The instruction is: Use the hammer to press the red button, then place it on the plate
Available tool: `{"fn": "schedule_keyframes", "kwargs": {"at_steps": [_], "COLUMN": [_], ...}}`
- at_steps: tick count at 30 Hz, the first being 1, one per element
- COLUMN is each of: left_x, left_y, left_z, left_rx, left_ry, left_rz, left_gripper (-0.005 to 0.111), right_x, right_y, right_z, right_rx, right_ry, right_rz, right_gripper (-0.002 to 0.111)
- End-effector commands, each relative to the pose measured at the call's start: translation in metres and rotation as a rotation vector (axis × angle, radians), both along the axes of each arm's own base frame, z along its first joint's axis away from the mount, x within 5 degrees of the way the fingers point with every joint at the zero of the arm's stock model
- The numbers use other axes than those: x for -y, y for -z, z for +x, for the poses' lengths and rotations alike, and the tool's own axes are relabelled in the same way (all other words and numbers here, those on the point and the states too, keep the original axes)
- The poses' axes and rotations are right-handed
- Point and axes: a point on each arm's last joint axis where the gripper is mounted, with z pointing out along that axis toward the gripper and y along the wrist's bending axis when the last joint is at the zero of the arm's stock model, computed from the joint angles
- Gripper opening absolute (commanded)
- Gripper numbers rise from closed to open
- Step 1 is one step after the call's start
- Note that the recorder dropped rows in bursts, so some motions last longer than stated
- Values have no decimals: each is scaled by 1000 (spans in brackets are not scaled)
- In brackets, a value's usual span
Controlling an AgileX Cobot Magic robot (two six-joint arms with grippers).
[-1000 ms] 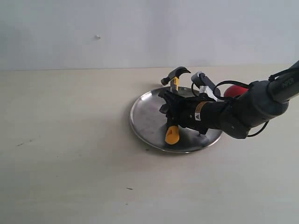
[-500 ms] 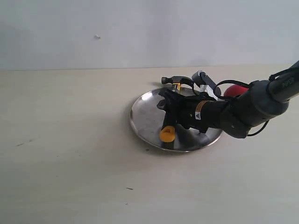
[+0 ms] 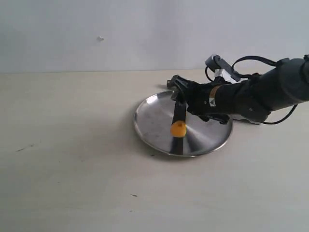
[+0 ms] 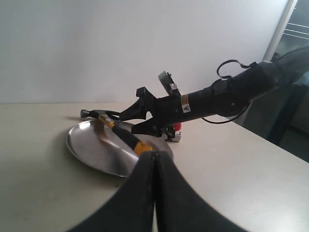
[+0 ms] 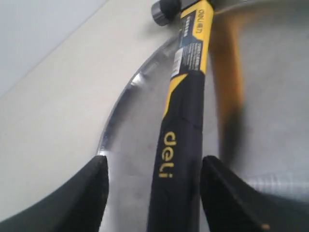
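Note:
The hammer lies tilted across the silver plate, its dark head at the far rim and its yellow end near the plate's middle. My right gripper hovers over the head end, open, its fingers apart on either side of the black handle without touching it. The plate's rim curves beside the handle. The red button peeks out behind the right arm; in the exterior view the arm hides it. My left gripper is shut and empty, pointing at the plate from a distance.
A pale tabletop spreads around the plate. The right arm stretches in from the right, with cables looping above it. A plain white wall stands behind the table.
The right gripper opened, rose a little, and drew back toward the head end. The hammer now lies free, its handle tilted up off the plate.

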Motion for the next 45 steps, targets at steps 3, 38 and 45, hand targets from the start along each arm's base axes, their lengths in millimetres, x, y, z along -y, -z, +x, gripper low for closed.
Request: {"fn": "schedule_keyframes", "kwargs": {"at_steps": [3,38,45], "left_x": [0,0,0], "left_y": [1,1,1], "left_z": [0,0,1], "left_rx": [-8,-8,-8], "left_ry": [-1,-1,-4], "left_rz": [0,0,-1], "left_gripper": [0,0,0], "right_x": [13,99,148], "right_y": [-16,-177,-141], "right_z": [-5,-290,-313], "right_rx": [-56,592,682], "right_ry": [41,-280,26], "right_rz": [-131,-268,-356], "right_gripper": [56,0,0]}}
